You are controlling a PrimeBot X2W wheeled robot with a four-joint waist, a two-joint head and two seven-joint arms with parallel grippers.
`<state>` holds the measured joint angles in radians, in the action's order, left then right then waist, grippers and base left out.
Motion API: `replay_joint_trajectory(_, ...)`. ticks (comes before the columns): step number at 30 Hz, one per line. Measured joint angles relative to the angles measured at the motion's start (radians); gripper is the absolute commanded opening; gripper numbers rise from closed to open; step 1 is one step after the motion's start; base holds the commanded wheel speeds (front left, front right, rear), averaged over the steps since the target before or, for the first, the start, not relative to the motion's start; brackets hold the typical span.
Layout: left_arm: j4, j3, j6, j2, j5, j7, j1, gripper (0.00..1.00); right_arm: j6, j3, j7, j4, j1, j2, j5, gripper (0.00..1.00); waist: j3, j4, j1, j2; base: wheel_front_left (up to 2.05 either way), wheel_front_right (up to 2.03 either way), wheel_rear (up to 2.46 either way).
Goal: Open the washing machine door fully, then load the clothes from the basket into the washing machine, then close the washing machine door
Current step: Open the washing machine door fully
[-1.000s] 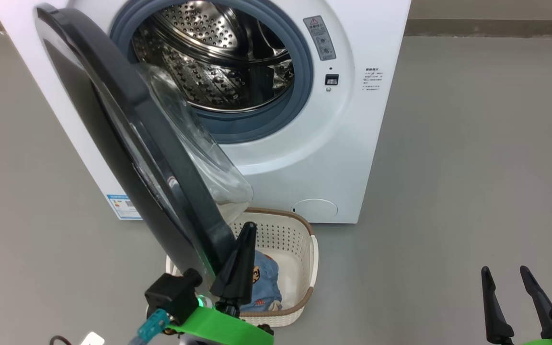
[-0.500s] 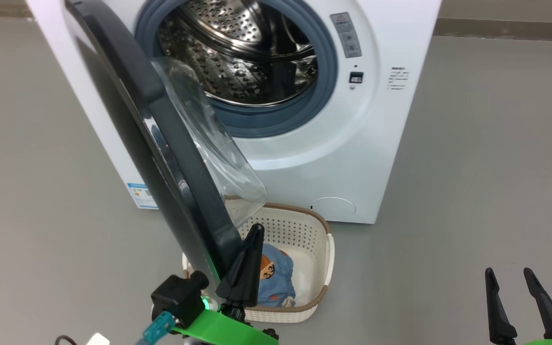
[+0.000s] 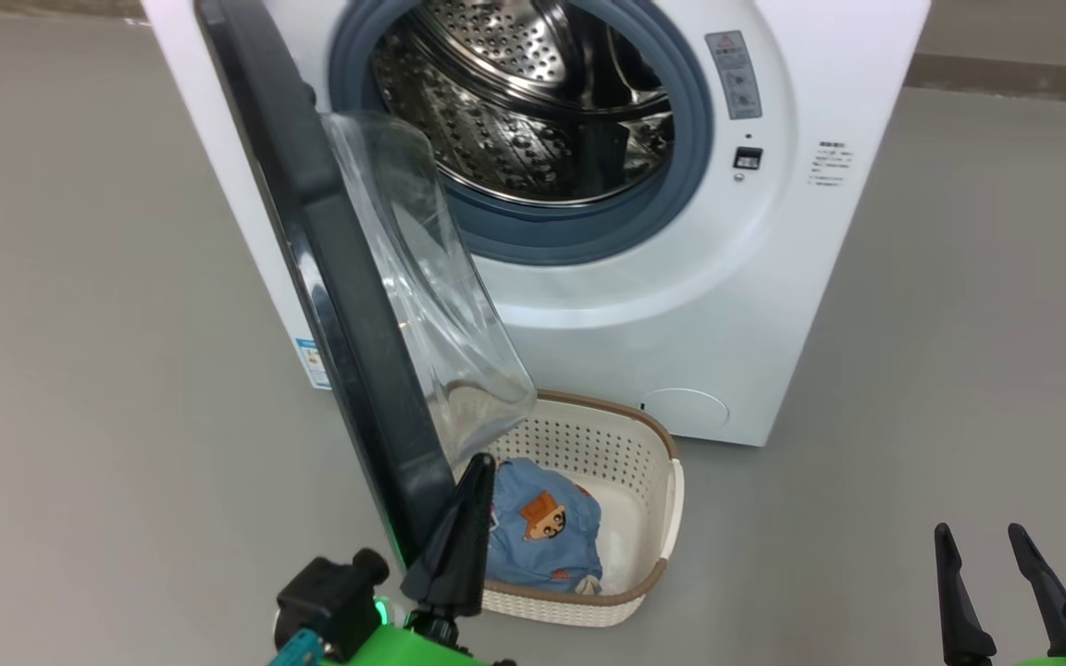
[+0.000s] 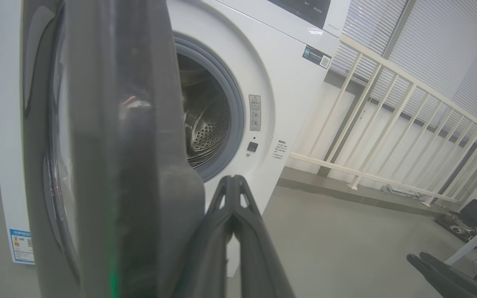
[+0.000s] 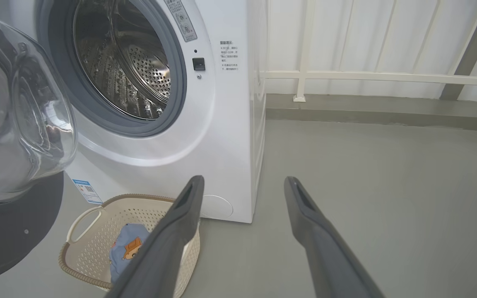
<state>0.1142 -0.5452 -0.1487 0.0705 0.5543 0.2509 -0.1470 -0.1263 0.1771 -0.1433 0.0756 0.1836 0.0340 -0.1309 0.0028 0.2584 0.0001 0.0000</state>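
The white washing machine [image 3: 727, 305] stands with its steel drum [image 3: 533, 102] exposed. The washing machine door [image 3: 339, 305] hangs open, nearly edge-on to the head view, its clear glass bowl [image 3: 431, 296] bulging toward the drum. Below it on the floor sits the cream basket [image 3: 672, 499] holding the light blue clothes [image 3: 542, 527]. My left gripper [image 3: 477, 462] is shut, its fingers lying along the inner side of the door's lower rim [image 4: 118, 165]. My right gripper [image 3: 977, 536] is open and holds nothing, low at the right, apart from the basket [image 5: 85, 215].
Grey floor spreads around the machine, with wide free room to its right. A white railing [image 5: 367, 76] runs along the wall behind. A blue label [image 3: 313, 363] shows beside the door's edge. Dark gear [image 4: 470, 215] lies far right on the floor.
The head camera has shifted, so the whole scene sits further right. The door has swung a little wider, with my left gripper staying at its lower rim. More of the clothes shows.
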Motion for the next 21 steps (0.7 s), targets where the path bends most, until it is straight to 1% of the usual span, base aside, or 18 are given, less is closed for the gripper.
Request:
replay_joint_trajectory(14,-0.037,0.006,-0.02,0.042,-0.001,-0.006,0.051,0.0,0.0,-0.001,0.001,0.001,0.001,0.0,0.0,1.0,-0.018,0.062,-0.0001,0.0,0.0,0.0,0.0)
replay_joint_trajectory(21,-0.05,0.014,-0.029,0.053,0.0,-0.014,0.062,0.0,0.0,0.001,0.002,0.009,0.004,0.0,-0.001,1.0,-0.022,0.089,-0.0001,0.0,0.0,0.0,0.0)
